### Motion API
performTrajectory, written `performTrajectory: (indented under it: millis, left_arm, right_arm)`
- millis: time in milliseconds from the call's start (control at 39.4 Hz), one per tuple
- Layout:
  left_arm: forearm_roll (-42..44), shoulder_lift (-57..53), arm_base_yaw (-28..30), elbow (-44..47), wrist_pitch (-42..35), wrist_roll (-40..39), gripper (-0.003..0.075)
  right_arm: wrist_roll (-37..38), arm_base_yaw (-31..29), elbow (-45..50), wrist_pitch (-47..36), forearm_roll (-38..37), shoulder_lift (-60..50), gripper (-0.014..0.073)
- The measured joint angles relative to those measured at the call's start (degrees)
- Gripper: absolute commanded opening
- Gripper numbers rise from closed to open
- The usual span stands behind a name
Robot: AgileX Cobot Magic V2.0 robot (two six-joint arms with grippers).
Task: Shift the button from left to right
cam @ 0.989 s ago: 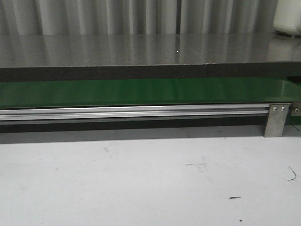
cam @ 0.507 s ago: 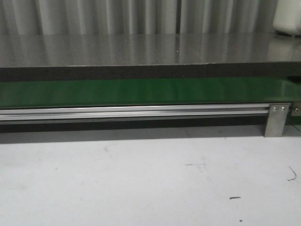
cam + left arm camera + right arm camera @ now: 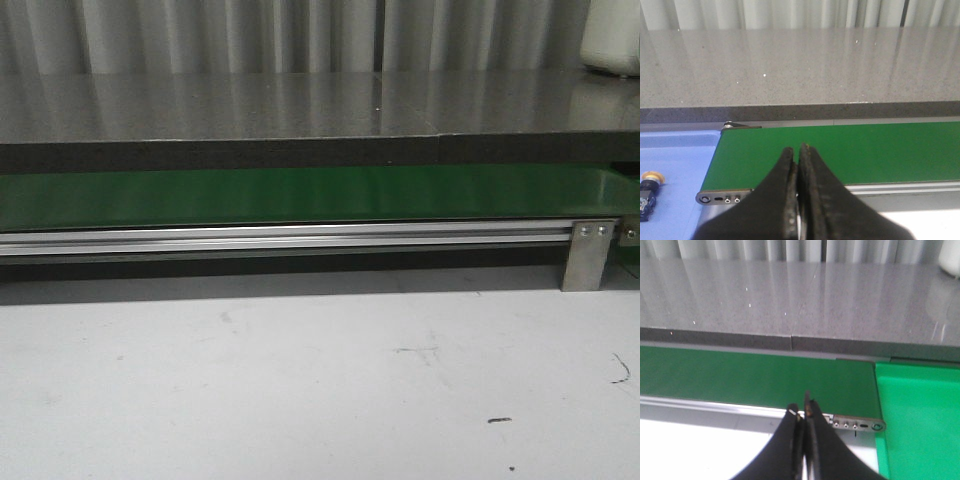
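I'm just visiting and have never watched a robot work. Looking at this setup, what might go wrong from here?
1. The button lies on its side on the blue tray, almost whole in view at the left wrist view's edge, so the left pincer may grip it badly.
2. Both pincers are shut, the right pincer too; the left must open before it reaches the button or it may knock it away.
3. The button is absent from the front view, so that camera cannot help.

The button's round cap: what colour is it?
Orange-yellow, on a black body; the button shows only in the left wrist view, lying on the blue surface.
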Motion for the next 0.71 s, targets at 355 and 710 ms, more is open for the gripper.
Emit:
performTrajectory:
  millis: [355, 710]
  left_arm:
    - [0.19, 1.10, 0.00, -0.27, 0.11, 0.00, 0.0683]
    - [0.23, 1.10, 0.00, -0.27, 0.11, 0.00, 0.0542]
  right_arm:
    - [0.00, 0.00, -0.26, 0.51, 0.00, 2.09, 0.0617]
    - [0.00, 0.00, -0.26, 0.51, 0.00, 2.18, 0.0633]
